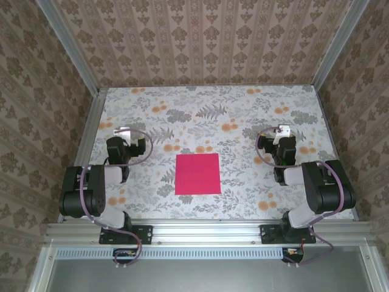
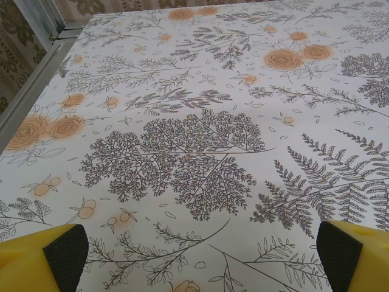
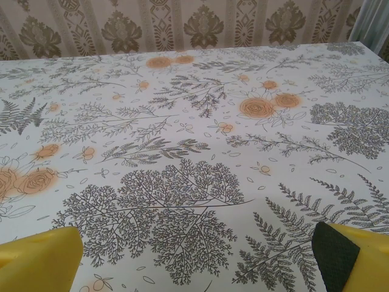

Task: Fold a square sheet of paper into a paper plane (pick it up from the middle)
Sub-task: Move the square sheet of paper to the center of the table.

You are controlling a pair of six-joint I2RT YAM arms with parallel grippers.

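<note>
Seen from above, the square sheet of paper (image 1: 197,173) is shown lying flat and unfolded on the flowered table (image 1: 243,103), close to the near edge and about midway between the side edges, its sides roughly square to that near edge. The left gripper (image 1: 123,132) and the right gripper (image 1: 282,129) are pictured on either side of it, well apart from the sheet, each nearer its own side edge and pointed towards the far edge. From the left wrist, the yellow fingers with their dark pads (image 2: 67,258) are seen spread to the bottom corners of the frame, the jaws fully open and nothing held, with patterned tabletop between them. From the right wrist the same is shown: the fingers (image 3: 334,255) are set wide apart and empty, with the wallpapered back wall beyond the far edge. No fold has been made, so the pick-up from the middle is judged to be the step in hand. A thin sheet lying flat offers no edge to grasp, so a gripper would best be centred over it, lowered until the fingertips press lightly, and closed slowly so that a small ridge is raised and pinched. Heavy pressure or an off-centre approach could leave the sheet dragged, crumpled or skewed.
</note>
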